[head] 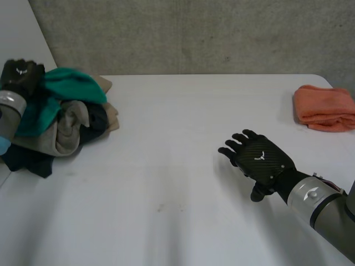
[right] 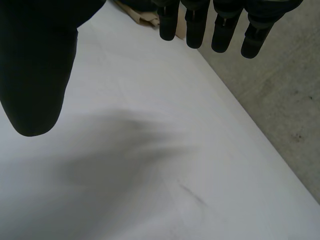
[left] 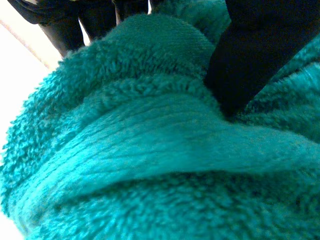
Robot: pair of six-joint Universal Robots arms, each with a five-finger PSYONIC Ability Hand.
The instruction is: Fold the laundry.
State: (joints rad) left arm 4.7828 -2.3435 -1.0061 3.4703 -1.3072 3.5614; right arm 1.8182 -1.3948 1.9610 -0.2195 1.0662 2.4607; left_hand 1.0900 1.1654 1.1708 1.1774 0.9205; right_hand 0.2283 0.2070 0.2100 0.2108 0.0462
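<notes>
A pile (head: 61,124) of laundry sits on the white counter (head: 177,216). In the pile there is a fluffy teal cloth (head: 72,86) on top. A beige cloth (head: 66,133) is under it, and a dark cloth (head: 28,160) is at the bottom, on the near side of the pile. None of these are folded; they lie in a soft heap.

The left hand (head: 21,75) is on top of the pile, at its far outer side. It has hold of the teal cloth. In the left wrist view its thumb (left: 245,65) digs into a fold of the cloth, and its fingers (left: 65,25) are on the other side of the same hump.

The right hand (head: 259,159) is well apart from the pile, over the bare counter. Its fingers are straight and spread a little. It holds nothing.

An orange towel (head: 324,108) lies folded on the counter, as far from the pile as it can be, at the other end.
</notes>
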